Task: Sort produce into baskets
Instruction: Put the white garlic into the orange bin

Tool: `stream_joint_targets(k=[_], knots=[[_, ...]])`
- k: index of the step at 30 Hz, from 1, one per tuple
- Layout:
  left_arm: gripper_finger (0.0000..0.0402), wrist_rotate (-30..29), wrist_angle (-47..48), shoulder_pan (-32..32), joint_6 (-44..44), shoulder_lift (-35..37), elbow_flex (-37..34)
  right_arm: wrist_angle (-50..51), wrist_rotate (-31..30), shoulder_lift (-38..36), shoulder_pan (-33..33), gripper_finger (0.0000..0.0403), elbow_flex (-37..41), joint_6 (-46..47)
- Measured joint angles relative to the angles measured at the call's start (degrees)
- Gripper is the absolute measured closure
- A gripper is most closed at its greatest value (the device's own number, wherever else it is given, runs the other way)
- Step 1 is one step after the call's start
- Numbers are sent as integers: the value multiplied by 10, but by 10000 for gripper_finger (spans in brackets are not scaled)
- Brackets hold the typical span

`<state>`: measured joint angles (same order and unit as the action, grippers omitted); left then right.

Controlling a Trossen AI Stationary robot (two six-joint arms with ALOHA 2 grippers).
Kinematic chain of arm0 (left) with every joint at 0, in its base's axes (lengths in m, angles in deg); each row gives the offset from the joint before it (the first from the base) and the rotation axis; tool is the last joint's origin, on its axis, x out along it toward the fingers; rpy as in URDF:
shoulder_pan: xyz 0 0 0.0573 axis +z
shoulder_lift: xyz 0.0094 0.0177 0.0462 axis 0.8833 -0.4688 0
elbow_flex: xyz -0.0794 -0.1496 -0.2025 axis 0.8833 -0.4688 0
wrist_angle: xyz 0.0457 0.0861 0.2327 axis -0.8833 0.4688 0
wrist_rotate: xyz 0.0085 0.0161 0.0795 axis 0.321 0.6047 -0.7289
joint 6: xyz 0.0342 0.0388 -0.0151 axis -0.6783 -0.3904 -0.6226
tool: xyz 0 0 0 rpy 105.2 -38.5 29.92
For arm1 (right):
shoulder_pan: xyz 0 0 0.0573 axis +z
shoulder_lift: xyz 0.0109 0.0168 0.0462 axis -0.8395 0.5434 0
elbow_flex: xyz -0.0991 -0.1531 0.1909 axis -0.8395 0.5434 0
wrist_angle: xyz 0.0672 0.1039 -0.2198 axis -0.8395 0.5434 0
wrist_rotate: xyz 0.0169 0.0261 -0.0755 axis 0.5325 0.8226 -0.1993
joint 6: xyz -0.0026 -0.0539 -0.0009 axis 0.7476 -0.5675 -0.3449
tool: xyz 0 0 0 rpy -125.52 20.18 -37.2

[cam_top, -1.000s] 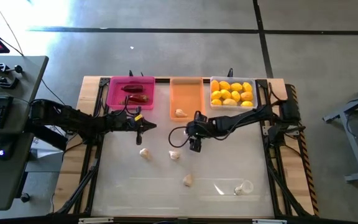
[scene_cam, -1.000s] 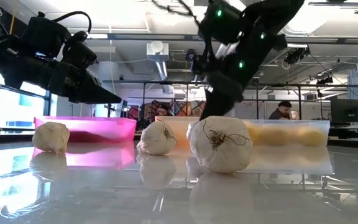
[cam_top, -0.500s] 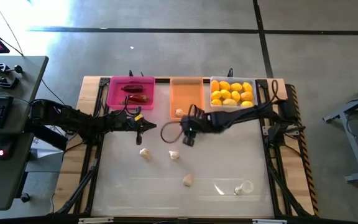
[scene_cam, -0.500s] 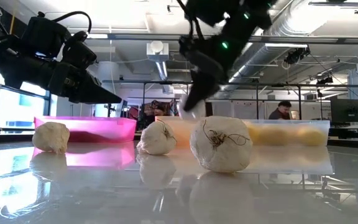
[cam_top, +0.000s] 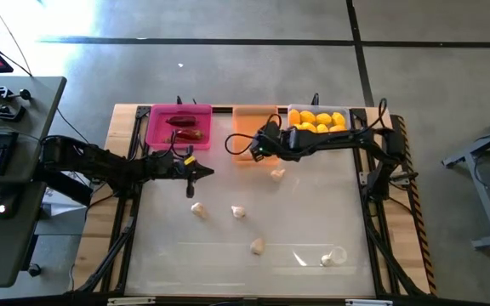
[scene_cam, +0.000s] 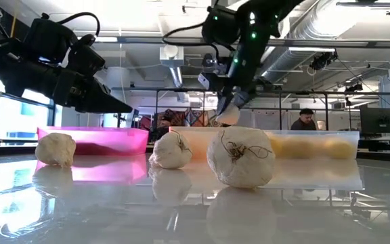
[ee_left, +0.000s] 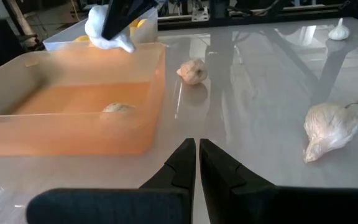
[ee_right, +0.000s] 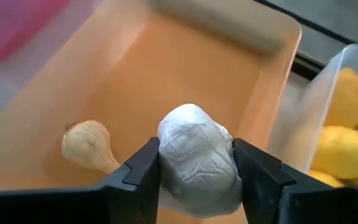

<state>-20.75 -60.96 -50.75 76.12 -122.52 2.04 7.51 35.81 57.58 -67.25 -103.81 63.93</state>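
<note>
One garlic bulb (ee_right: 196, 158) is clamped between the fingers of the right gripper (ee_right: 197, 168), held in the air above the orange basket (ee_right: 166, 81), which serves as the landmark here. In the low view the same bulb (scene_cam: 227, 116) hangs under the gripper (scene_cam: 227, 114), above the basket's rim. Inside the orange basket (cam_top: 253, 127) lies a second garlic bulb (ee_right: 89, 146), resting on its floor, below and beside the held one; the left wrist view shows it through the translucent wall (ee_left: 118, 108).

Just beside the orange basket on one side stands the clear basket (cam_top: 344, 111), touching or nearly touching it, filled with yellow lemons (cam_top: 317, 119). On the other side stands the pink basket (cam_top: 179, 126) with dark red chili peppers (cam_top: 185, 127) in it.

In front of the orange basket, on the bare table (cam_top: 296, 221), a loose garlic bulb (cam_top: 277, 173) lies near its front edge. Farther out from the basket lie four more bulbs: one (cam_top: 198, 208), another (cam_top: 239, 212), a third and the farthest (cam_top: 258, 246). Well apart from the basket, near the table's front, sits a clear plastic scrap (cam_top: 334, 255).

The left gripper (cam_top: 196, 171) waits over the table, off the orange basket's front corner on the pink basket's side, its fingers (ee_left: 182, 168) pressed shut on nothing.

In the low view a person (scene_cam: 306, 119) shows far off in the room behind the baskets.
</note>
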Motion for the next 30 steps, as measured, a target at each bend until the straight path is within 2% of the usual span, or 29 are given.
stream_joint_targets(k=[8, 17, 21, 30], knots=[[392, 0, 0, 0, 1, 0, 0, -112, 8, 0, -1, 250, 65, 9], [392, 0, 0, 0, 2, 0, 0, -163, 8, 0, -3, 250, 100, -23], [392, 0, 0, 0, 1, 0, 0, -214, 37, 0, -10, 250, 121, -47], [392, 0, 1, 0, 1, 0, 0, -235, 70, 0, -21, 249, 145, -99]])
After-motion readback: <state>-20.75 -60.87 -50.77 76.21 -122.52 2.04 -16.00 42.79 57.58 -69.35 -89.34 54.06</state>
